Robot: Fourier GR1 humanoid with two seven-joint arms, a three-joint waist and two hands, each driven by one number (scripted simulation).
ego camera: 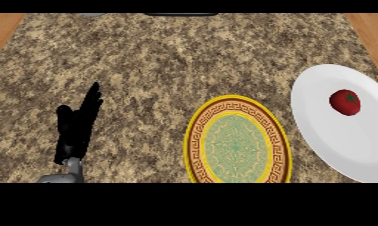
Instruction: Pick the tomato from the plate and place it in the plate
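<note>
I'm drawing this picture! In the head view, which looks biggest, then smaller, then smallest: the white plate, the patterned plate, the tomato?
1. White plate, though the edge cuts it off.
2. Patterned plate, nearly as big, so it's close.
3. Tomato, clearly smallest.

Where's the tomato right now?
In the head view the tomato lies on the white plate at the right edge of the counter, just right of the patterned yellow-rimmed plate.

Even, bright light falls on the granite counter (184, 60), without glare or strong shadows.
</note>
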